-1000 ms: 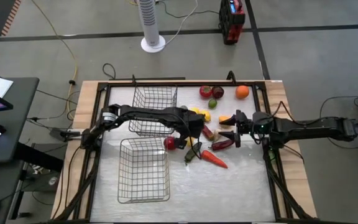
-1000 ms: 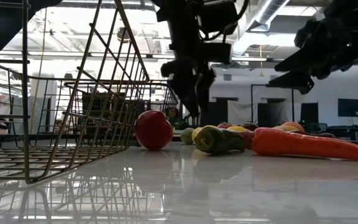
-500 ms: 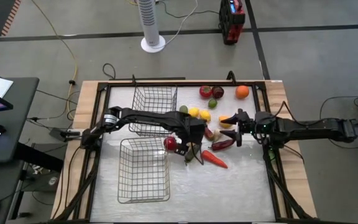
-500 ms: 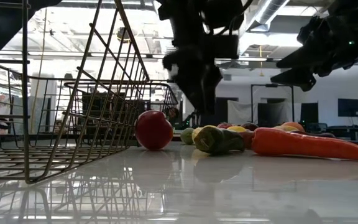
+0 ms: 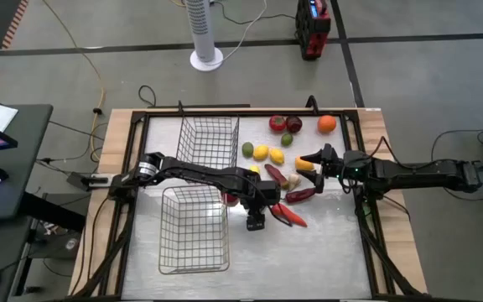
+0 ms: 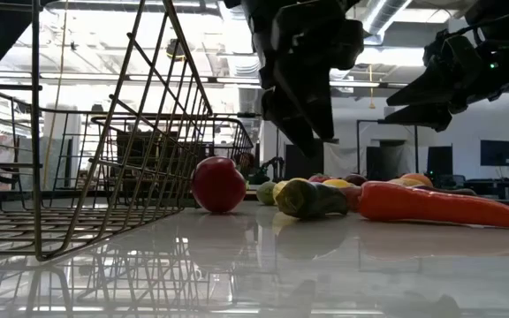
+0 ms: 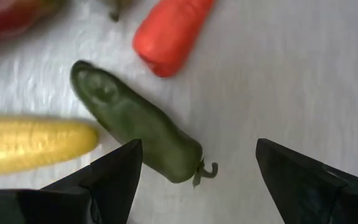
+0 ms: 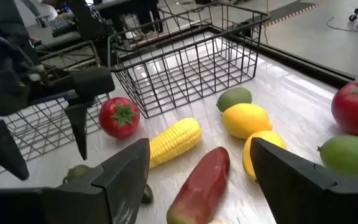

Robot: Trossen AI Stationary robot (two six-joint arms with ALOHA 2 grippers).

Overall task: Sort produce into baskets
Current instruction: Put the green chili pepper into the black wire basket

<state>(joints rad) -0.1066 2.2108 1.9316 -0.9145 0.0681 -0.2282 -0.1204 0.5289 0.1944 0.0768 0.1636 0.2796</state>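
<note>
i have the left gripper (image 5: 256,220) hanging just over the table's middle with its jaws spread wide and nothing in them. through the left wrist camera the green chili pepper lies flat on the white top between the two fingers (image 7: 107,180), its stem end nearest them; the corn (image 7: 36,145) lies close to its side and the carrot (image 7: 171,34) sits just beyond. the red tomato (image 6: 218,184) rests beside the near basket (image 5: 194,229), which stands toward the table's front left edge, with the far basket (image 5: 209,147) behind it. my right gripper (image 5: 309,160) hovers toward the right edge, jaws also parted and empty, above the dark red pepper (image 8: 201,185), with lemons (image 8: 247,120) and a lime (image 8: 234,98) just past it. i can read no labels or writing on anything.
</note>
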